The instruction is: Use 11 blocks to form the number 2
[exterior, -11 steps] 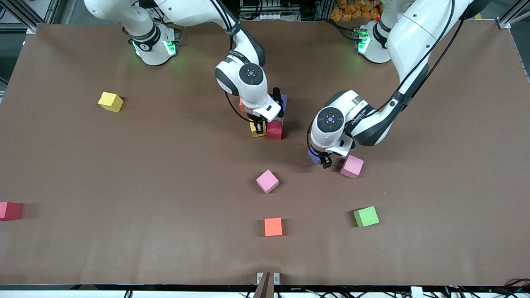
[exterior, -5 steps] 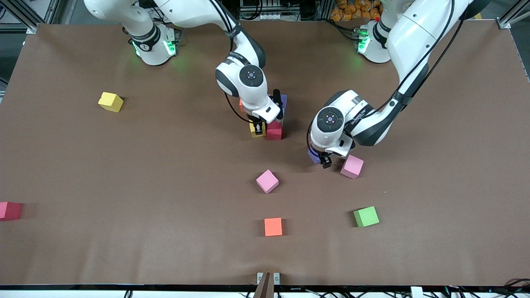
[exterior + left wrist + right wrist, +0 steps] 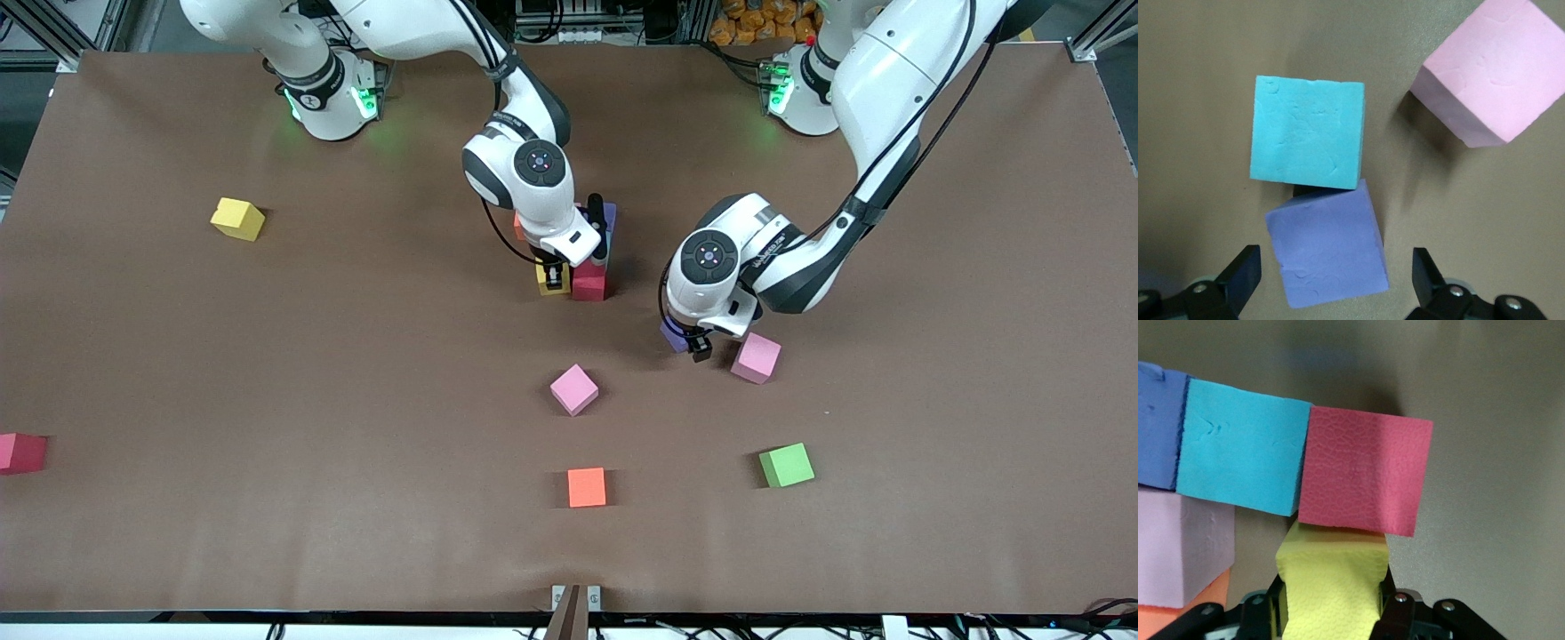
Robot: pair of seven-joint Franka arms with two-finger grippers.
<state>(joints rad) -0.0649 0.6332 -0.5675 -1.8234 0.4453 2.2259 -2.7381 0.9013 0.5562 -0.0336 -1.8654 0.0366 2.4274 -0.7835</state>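
Note:
My right gripper (image 3: 555, 279) is shut on a yellow block (image 3: 1331, 587), pressed against a red block (image 3: 1365, 477) at the table. That red block joins a touching cluster with a light blue block (image 3: 1241, 457), a purple one (image 3: 1158, 427), a pink one (image 3: 1181, 547) and an orange one (image 3: 1178, 613). My left gripper (image 3: 696, 345) hangs open low over a second purple block (image 3: 1328, 243), one finger on each side and not touching it. Another light blue block (image 3: 1308, 130) touches that purple one. A pink block (image 3: 756, 357) lies beside them.
Loose blocks lie about: pink (image 3: 573, 388), orange (image 3: 587, 487) and green (image 3: 786, 465) nearer the front camera, yellow (image 3: 237, 218) and dark red (image 3: 20, 452) toward the right arm's end. The table's front edge (image 3: 569, 612) has a small bracket.

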